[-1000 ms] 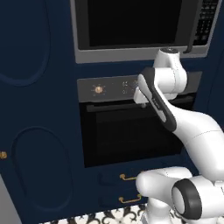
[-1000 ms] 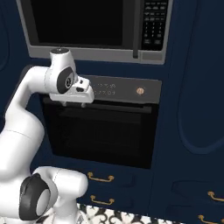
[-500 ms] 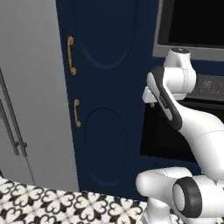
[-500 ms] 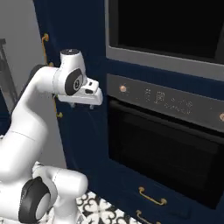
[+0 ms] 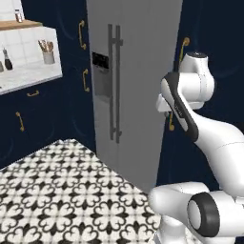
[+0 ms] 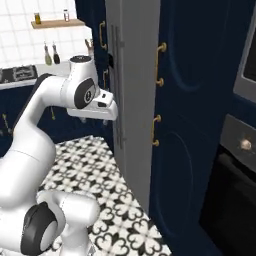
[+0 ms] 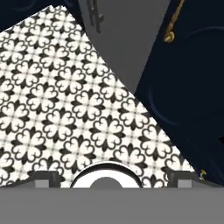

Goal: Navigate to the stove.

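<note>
Far left in the right base view, the stove (image 6: 17, 73) sits flat in the white counter (image 6: 45, 80) under the tiled wall. It's small and dark with grey grates, well apart from me, and I can't make out its knobs. A wooden shelf (image 6: 55, 23) hangs above it, with dark bottles (image 6: 50, 54) on the counter just right of it.

In the left base view the same counter end carries a utensil pot (image 5: 47, 56). Navy cabinets (image 5: 28, 114) with brass handles run below it.

Next along is the grey fridge (image 5: 133, 71), tall with paired vertical handles and a dark dispenser panel. Black-and-white patterned floor (image 5: 62, 190) spreads out in front of it.

My arm is folded up, with the gripper (image 6: 106, 119) pointing down in front of the fridge's edge. In the hand view the gripper (image 7: 113, 177) looks down at floor tiles, with its fingertips (image 7: 43, 176) far apart at the bottom corners. The jaws are wide and hold nothing.

Right of the fridge is a tall navy cabinet (image 6: 200, 100) with brass pulls. At the far right edge is the black wall oven (image 6: 237, 190) with a brass knob.
</note>
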{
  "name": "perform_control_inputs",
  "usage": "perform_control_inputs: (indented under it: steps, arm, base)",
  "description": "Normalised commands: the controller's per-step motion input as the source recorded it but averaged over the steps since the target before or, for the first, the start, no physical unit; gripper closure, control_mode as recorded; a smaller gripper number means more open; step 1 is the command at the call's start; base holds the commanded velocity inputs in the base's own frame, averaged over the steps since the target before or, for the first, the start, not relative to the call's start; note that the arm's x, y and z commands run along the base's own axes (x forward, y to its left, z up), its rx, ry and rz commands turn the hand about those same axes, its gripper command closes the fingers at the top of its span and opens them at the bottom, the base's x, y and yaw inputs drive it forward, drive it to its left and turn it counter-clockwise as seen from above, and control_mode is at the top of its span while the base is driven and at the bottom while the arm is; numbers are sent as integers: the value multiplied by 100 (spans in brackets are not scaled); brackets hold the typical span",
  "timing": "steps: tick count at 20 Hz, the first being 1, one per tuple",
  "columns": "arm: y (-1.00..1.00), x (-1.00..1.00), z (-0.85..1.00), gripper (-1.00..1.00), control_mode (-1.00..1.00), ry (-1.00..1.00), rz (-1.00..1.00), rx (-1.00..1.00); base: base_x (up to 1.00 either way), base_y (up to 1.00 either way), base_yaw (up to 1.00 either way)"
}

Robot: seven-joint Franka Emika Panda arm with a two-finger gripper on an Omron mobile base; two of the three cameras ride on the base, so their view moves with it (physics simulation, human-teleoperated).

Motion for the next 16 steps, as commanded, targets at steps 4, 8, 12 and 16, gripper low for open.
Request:
perform_control_inputs:
  steps: [4, 8, 12, 16]
  arm:
    - [0, 0, 0, -100, 100, 0, 0, 0]
    - [0, 0, 0, -100, 100, 0, 0, 0]
    - [0, 0, 0, -100, 100, 0, 0, 0]
    - [0, 0, 0, -100, 100, 0, 0, 0]
  base:
    - [0, 51, 82]
    - [-6, 55, 78]
    - [-3, 19, 30]
    - [25, 36, -3]
